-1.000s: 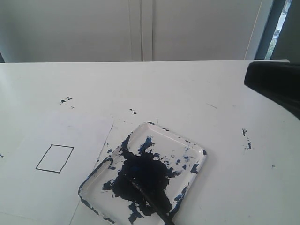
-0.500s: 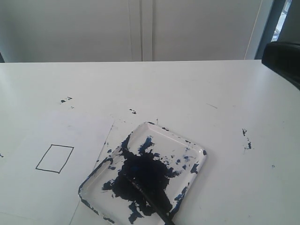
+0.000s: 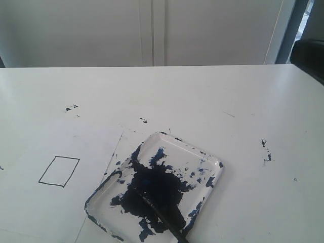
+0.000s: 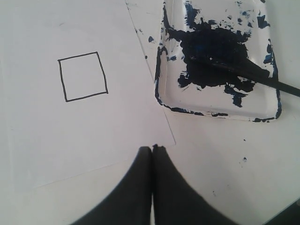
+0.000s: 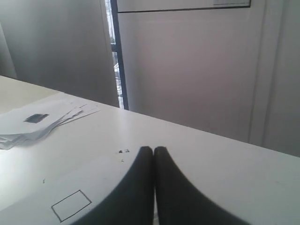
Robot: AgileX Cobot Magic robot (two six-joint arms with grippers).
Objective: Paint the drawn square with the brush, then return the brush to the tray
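Brush [image 3: 172, 225] check: it's lying in the tray [image 3: 182, 151] at the lower middle of the exterior frame. The bristle end is buried in the big navy blot [image 3: 154, 187], and the handle pokes out over the rim toward the bottom edge. My guess is it's parked that way on purpose, with the tip soaking in paint and the handle left free to grab.

The square [image 3: 59, 171] is at the lower left, drawn on a white sheet [image 3: 76, 147] that sits just beside the tray. The inside is plain white with zero paint, so I'd say the painting hasn't started.

The left claw [image 4: 152, 149] is clenched, fingers pressed together with nothing between them. It hangs over the surface [image 3: 212, 96] by the sheet's corner, and in its wrist view the square is at the upper left and the tray at the upper right.

The right claw [image 5: 153, 150] is clenched on nothing too, and it's held high looking across the surface at the wall. Only a dark bit of that arm [image 3: 310, 55] shows at the upper right edge of the exterior frame, probably kept clear.

Whichever arm goes for it will have to spread its fingers first. That overhanging handle looks like the easiest spot.
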